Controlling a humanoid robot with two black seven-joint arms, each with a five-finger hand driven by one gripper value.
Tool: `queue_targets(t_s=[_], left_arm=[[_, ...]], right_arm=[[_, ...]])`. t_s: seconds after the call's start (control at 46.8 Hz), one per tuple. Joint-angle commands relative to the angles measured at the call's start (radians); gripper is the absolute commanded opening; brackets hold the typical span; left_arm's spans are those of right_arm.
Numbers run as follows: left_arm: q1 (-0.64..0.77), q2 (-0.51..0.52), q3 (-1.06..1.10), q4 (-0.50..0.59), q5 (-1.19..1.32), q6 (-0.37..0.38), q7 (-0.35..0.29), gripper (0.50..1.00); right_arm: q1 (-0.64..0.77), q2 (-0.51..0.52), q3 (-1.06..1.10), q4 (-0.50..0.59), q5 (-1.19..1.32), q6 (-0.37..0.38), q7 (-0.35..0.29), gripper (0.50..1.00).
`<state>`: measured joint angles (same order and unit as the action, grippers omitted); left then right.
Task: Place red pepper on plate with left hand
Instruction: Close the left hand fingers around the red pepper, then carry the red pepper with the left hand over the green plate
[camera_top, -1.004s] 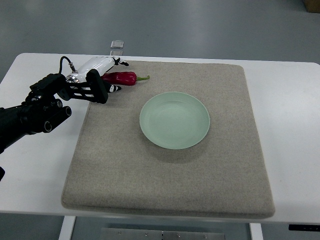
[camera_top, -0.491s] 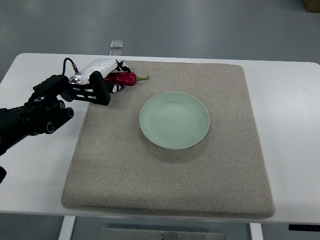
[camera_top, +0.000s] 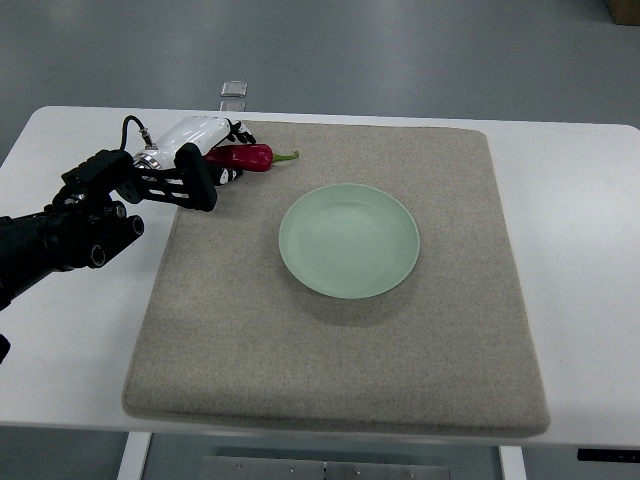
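Felt mat (camera_top: 330, 340) is covering most of your white table (camera_top: 570, 300), its near edge lying closest to you. Farther in, your pale green plate (camera_top: 349, 240) is sitting empty at the mat's middle. Your left arm is reaching in from the left edge, and the left hand (camera_top: 205, 152) is resting at the mat's far left corner. Its fingers (camera_top: 232, 174) are curling around the stem-opposite end of the red pepper (camera_top: 245, 157), which is lying on the mat, well apart from the plate, stem pointing right.
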<state>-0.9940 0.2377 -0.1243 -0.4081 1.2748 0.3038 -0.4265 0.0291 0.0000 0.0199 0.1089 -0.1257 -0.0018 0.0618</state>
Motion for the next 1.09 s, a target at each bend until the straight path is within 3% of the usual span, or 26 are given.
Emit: queue_targets(t_s=[0.0,0.15,0.256,0.769,0.962,1.068], left_arm=[[0.000,0.000,0.000,0.000,0.000,0.000,0.000,0.673],[0.000,0.000,0.002,0.000,0.000,0.000,0.000,0.617],[0.000,-0.001,0.002,0.000,0.000,0.000,0.000,0.502],[-0.002,-0.003,-0.008,-0.002,-0.017,0.008,-0.001,0.500],[-0.002,-0.008,-0.018,-0.018,-0.023,0.083,-0.014,0.500],[-0.003,-0.006,-0.035,-0.063,-0.031,0.089,-0.057,0.500]], right_arm=[[0.000,0.000,0.000,-0.001,0.000,0.000,0.000,0.928],[0.000,0.000,0.000,0.000,0.000,0.000,0.000,0.928],[0.000,0.000,0.000,0.000,0.000,-0.001,0.000,0.928],[0.000,0.000,0.000,0.000,0.000,0.000,0.000,0.928],[0.000,0.000,0.000,0.000,0.000,0.000,0.000,0.928],[0.000,0.000,0.000,0.000,0.000,-0.001,0.000,0.928]])
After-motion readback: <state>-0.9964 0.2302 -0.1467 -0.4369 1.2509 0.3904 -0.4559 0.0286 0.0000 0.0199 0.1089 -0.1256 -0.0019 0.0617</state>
